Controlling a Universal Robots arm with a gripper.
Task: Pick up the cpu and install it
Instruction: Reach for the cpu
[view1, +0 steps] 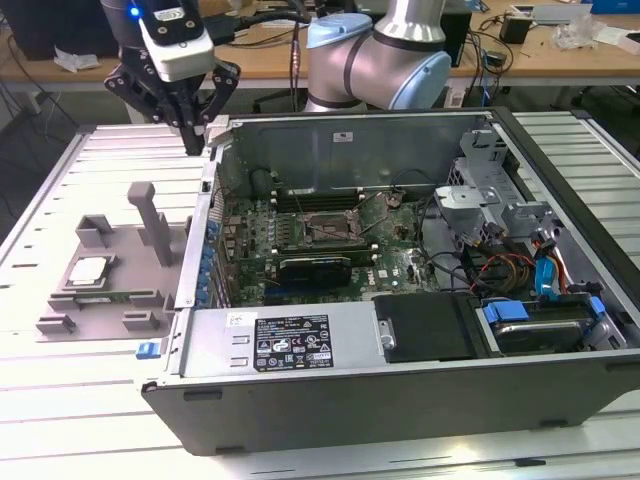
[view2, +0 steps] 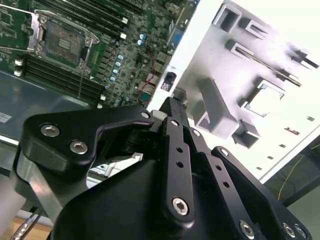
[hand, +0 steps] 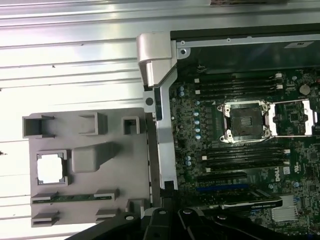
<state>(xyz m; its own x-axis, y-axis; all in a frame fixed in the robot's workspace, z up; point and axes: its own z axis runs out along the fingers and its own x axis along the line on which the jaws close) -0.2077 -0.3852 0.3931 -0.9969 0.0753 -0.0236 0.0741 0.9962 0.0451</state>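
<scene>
Jaws closed, nothing held, poised high beyond the grey fixture (view1: 130, 270), over the case (view1: 400, 390) wall bordering it. Cpu (view1: 88, 270) lies flat in the fixture's square pocket, beside its tall post. Best approach, I judge: open wide, centre over the chip, come down square, grip opposite edges gently.

A pale slatted metal table (view1: 70, 420) carries a grey plastic fixture (view1: 140, 298) with upright posts, just beside an open computer case (view1: 400, 395) toward the exterior view's right.
</scene>
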